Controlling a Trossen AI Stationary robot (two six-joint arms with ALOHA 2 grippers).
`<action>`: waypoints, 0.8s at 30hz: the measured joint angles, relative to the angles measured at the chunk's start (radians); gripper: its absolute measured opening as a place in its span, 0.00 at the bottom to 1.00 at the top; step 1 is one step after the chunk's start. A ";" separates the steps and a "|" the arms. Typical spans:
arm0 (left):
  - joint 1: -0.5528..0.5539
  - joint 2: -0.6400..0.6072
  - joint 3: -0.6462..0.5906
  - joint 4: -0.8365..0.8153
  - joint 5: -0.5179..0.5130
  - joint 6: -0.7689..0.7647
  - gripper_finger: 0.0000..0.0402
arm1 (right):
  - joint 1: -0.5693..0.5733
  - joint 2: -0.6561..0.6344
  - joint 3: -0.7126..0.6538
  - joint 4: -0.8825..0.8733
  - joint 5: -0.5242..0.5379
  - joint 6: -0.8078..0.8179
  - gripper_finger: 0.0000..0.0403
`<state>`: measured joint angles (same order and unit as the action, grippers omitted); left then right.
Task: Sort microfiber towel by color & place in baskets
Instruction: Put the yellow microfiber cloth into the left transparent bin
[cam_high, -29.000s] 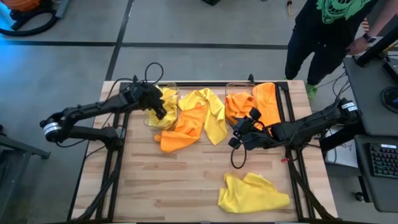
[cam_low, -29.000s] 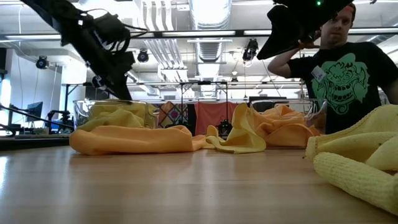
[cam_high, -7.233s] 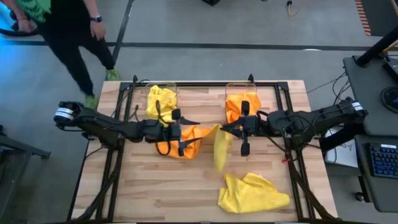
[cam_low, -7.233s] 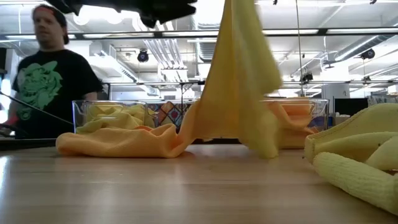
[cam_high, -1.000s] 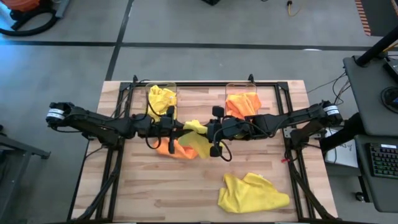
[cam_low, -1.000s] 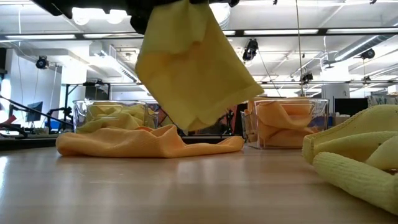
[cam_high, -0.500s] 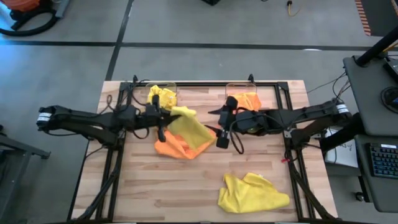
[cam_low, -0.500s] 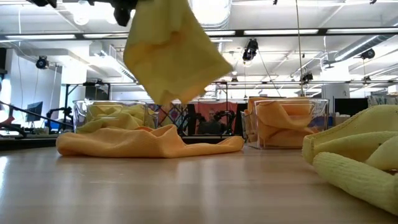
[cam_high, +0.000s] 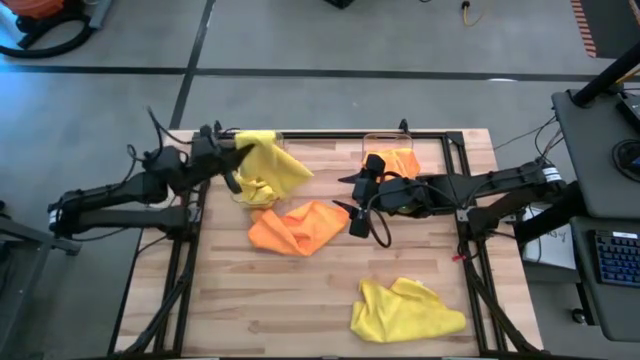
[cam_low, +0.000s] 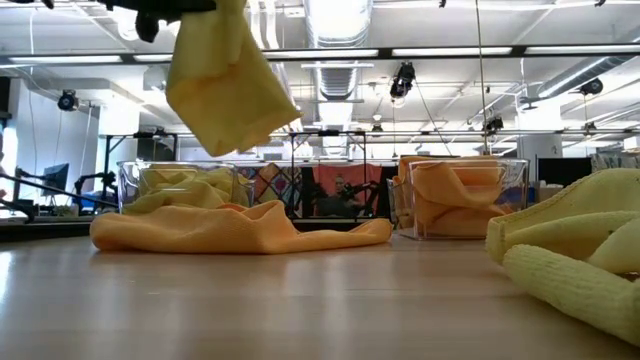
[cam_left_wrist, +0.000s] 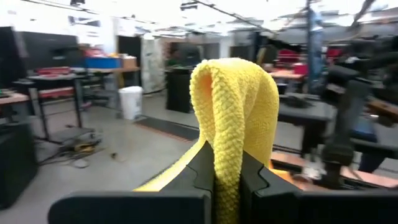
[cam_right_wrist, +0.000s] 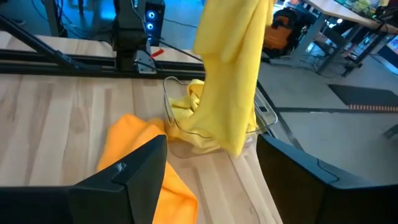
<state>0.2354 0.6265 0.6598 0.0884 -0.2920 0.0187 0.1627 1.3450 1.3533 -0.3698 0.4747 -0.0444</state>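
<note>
Left gripper (cam_high: 237, 150): clamped tight on a yellow towel (cam_high: 270, 165), which hangs below it over the yellow-filled basket (cam_high: 243, 190), lined up for a drop by colour.
Right gripper (cam_high: 353, 196): fingers spread wide, holding nothing, beside the orange towel (cam_high: 295, 226), likely its next pick.
Orange basket (cam_high: 400, 160): just behind the right gripper.

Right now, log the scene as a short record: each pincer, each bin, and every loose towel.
left pincer: shut on a yellow towel, hanging above the left bin
right pincer: open, empty, over mid-table near the orange towel
left bin: clear, holds yellow towels
right bin: clear, holds orange towels
orange towel: crumpled on the table, between the bins
second yellow towel: loose at the table's near right
</note>
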 joint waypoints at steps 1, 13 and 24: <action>0.017 -0.009 0.000 -0.010 0.000 0.002 0.00 | 0.000 0.001 0.000 0.000 0.000 0.000 0.61; 0.136 -0.021 0.000 -0.145 -0.083 0.022 0.00 | 0.000 0.001 0.000 0.000 0.000 0.000 0.61; 0.136 -0.012 0.000 -0.196 -0.314 0.094 0.00 | 0.000 0.001 -0.001 0.000 0.000 0.000 0.61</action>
<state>0.3714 0.6140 0.6598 -0.1079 -0.6062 0.1128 0.1627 1.3457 1.3525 -0.3697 0.4744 -0.0444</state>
